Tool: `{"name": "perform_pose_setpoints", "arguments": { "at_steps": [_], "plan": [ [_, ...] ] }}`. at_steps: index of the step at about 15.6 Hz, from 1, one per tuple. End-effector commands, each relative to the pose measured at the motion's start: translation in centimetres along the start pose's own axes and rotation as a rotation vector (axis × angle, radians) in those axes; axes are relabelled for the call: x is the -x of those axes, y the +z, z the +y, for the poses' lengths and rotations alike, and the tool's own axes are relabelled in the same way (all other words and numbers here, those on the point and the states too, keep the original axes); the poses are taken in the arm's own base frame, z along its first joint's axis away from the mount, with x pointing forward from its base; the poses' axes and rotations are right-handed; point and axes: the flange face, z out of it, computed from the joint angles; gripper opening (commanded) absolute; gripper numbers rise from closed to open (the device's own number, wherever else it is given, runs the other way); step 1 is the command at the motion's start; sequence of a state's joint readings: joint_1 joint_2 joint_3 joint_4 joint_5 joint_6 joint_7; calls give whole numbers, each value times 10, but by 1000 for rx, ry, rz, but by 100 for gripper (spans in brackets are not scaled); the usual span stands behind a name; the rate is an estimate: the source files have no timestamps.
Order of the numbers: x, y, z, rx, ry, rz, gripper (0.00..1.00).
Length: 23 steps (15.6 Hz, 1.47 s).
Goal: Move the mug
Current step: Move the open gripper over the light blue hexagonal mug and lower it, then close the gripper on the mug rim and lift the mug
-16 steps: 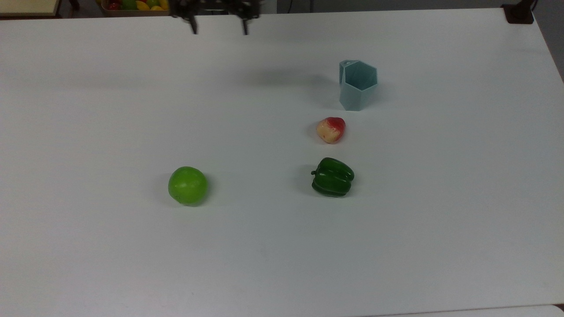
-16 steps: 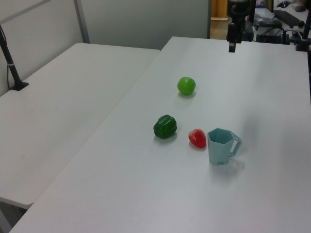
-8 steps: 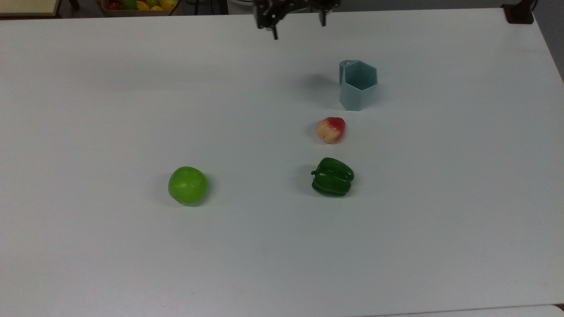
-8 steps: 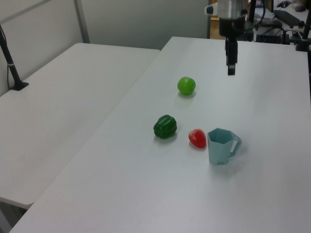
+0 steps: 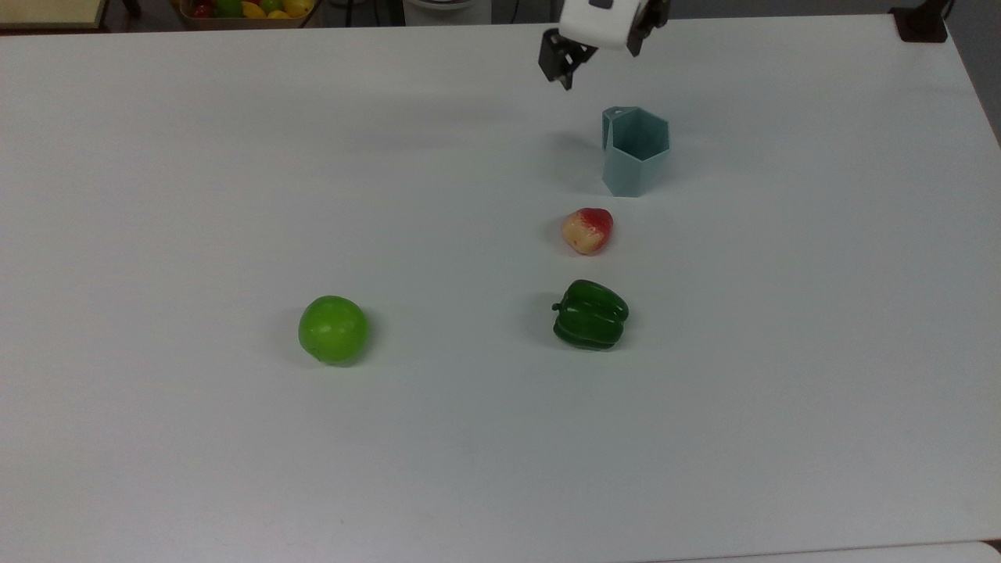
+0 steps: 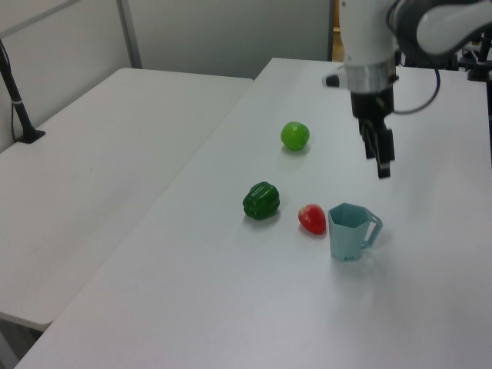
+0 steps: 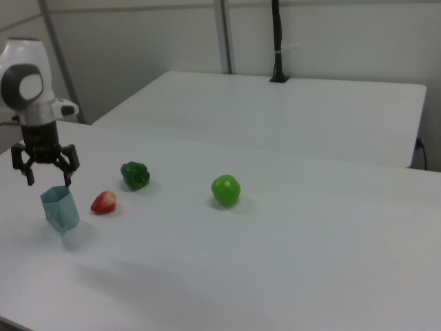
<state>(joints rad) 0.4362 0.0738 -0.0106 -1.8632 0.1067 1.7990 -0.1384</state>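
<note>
Top view, left to right: apple (image 5: 333,329), pepper (image 5: 590,314), strawberry (image 5: 587,230), then the mug (image 5: 635,150) upright on the table (image 5: 156,195). Gripper (image 7: 47,175) hung above the mug — its 2 fingers spread wide, holding nothing, clear of the rim.

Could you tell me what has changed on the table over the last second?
The gripper travelled toward the top view's right and came down; it now hangs open just above the mug, holding nothing. The mug, strawberry, green pepper and green apple stayed put.
</note>
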Motion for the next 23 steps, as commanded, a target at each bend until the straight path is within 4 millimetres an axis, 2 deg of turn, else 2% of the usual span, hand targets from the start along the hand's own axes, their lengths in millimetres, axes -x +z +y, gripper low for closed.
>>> {"name": "perform_pose_setpoints", "arguments": {
  "at_steps": [1,4,6,8,12,18,23],
  "plan": [
    [10,40,-25,47,-77,27,97],
    [11,64,-42,56,-87,24,92],
    [6,85,-47,76,-70,24,85],
    [0,97,-48,96,-54,42,80],
    [-5,101,-44,100,-51,58,74],
    [-10,114,-43,110,-38,45,47],
    [-9,114,-42,120,-40,45,27]
  ]
}}
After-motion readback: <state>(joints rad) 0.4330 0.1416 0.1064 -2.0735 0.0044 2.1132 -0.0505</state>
